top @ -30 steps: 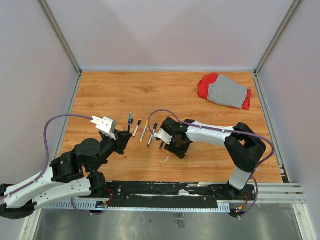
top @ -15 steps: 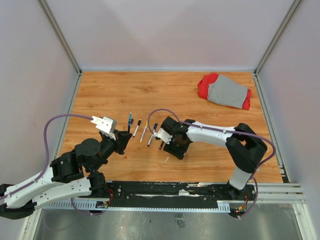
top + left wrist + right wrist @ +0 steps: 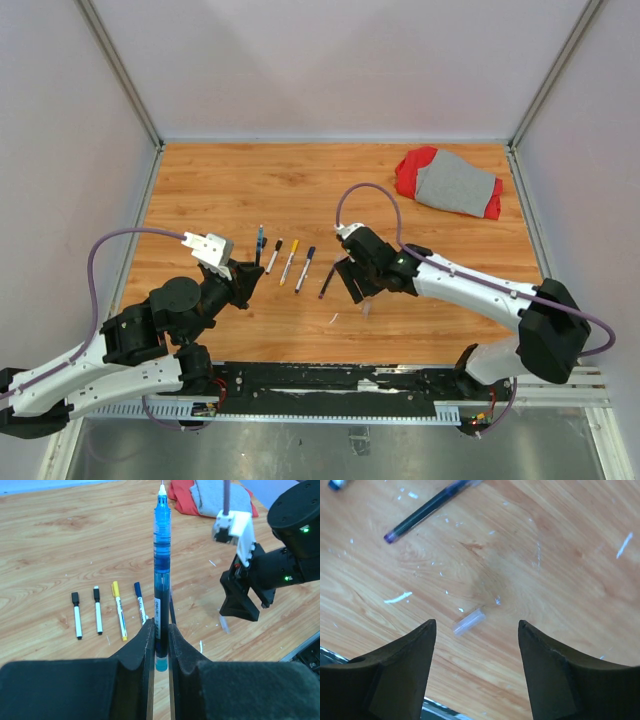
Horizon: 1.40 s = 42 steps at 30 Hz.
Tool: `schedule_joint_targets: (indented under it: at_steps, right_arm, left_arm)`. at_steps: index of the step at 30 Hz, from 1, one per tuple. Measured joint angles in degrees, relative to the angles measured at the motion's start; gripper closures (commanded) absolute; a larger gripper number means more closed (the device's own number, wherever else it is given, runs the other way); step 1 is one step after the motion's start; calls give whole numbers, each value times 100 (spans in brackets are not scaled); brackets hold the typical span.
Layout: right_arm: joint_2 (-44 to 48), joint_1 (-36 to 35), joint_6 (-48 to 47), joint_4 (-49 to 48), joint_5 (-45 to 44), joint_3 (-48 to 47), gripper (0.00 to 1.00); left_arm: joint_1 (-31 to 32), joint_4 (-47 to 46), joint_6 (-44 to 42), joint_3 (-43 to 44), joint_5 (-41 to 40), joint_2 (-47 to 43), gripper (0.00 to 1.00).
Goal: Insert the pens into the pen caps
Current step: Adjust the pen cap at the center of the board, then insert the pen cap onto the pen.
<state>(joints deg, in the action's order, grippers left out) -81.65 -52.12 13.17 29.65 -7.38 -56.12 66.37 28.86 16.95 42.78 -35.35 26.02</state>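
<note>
Left wrist view: a translucent blue plastic pen point(image 3: 161, 570) is clamped upright in the left hand point(image 3: 159, 630), while four slim white-barrelled pens point(image 3: 98, 611) are laid in a row on the scuffed wood-grain desk point(image 3: 60, 540). The right hand point(image 3: 476, 625) is seen with its fingers parted above a short clear tube point(image 3: 468, 621).

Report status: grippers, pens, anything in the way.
Left gripper shut on blue pen, upright. Right gripper open, empty, over small clear tube. Four pens lying in a row, dark pen beside them. Cloth far off, not in the way.
</note>
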Motion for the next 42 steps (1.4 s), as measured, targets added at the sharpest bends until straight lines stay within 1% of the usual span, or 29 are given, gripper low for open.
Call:
schedule_joint_targets:
  at_steps: [3, 4, 7, 11, 13, 17, 21, 29, 36, 42]
  right_arm:
    - [267, 0, 1126, -22, -328, 170, 34]
    - [363, 0, 1665, -15, -437, 227, 34]
    - [573, 0, 2892, 39, -645, 378, 34]
    - [649, 0, 4472, 330, -848, 538, 34]
    - [595, 0, 5106, 551, -905, 553, 34]
    - [313, 0, 5779, 846, -909, 501, 35]
    - [-203, 0, 6008, 1010, -811, 328, 37]
    - [-997, 0, 6006, 1091, -546, -20, 43]
    - [-1292, 4, 5952, 1088, -446, -116, 52]
    - [-1318, 4, 5917, 1082, -402, -116, 57]
  left_arm:
    - [0, 0, -2, 0, 0, 0, 100]
    - [0, 0, 0, 2, 0, 0, 99]
    - [0, 0, -2, 0, 0, 0, 99]
    - [0, 0, 0, 2, 0, 0, 99]
    - [0, 0, 0, 0, 0, 0, 100]
    - [0, 0, 0, 0, 0, 0, 100]
    - [0, 0, 0, 0, -2, 2, 99]
    - [0, 0, 0, 0, -2, 0, 99]
    - [0, 0, 0, 0, -2, 2, 99]
    - [0, 0, -2, 0, -2, 0, 100]
